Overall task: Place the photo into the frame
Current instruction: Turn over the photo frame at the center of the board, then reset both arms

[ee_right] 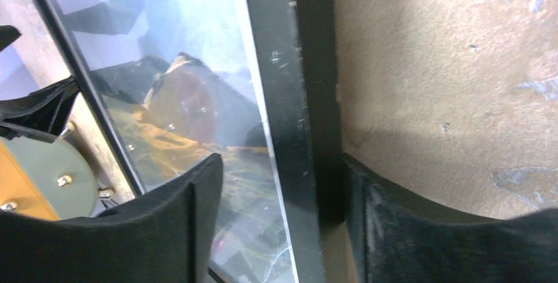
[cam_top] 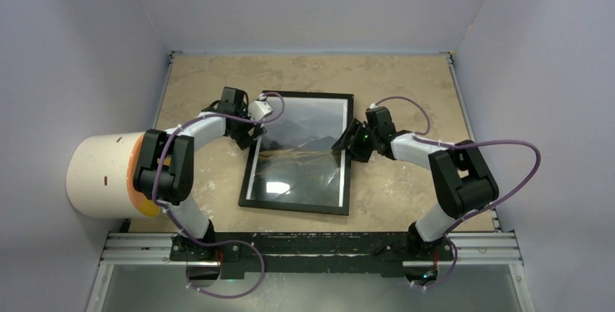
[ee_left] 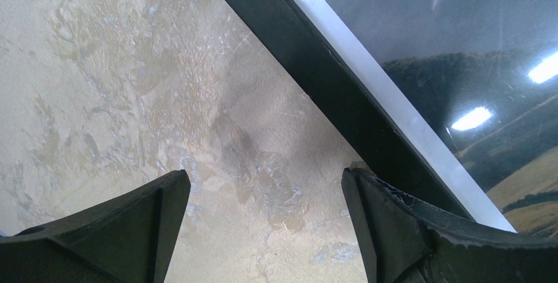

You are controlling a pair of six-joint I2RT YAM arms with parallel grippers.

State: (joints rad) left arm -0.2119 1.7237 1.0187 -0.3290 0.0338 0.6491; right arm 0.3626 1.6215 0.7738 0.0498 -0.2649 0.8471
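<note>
Left jaws gape empty beside the thin black rectangular frame (ee_left: 312, 66) holding the glossy mountain photo (cam_top: 301, 152). Right jaws (parted, empty) straddle its opposite rail.

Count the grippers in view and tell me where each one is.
2. The left gripper is at the frame's left edge, jaws open over the table beside it. The right gripper straddles the frame's right edge, jaws apart. None looks hidden.
</note>
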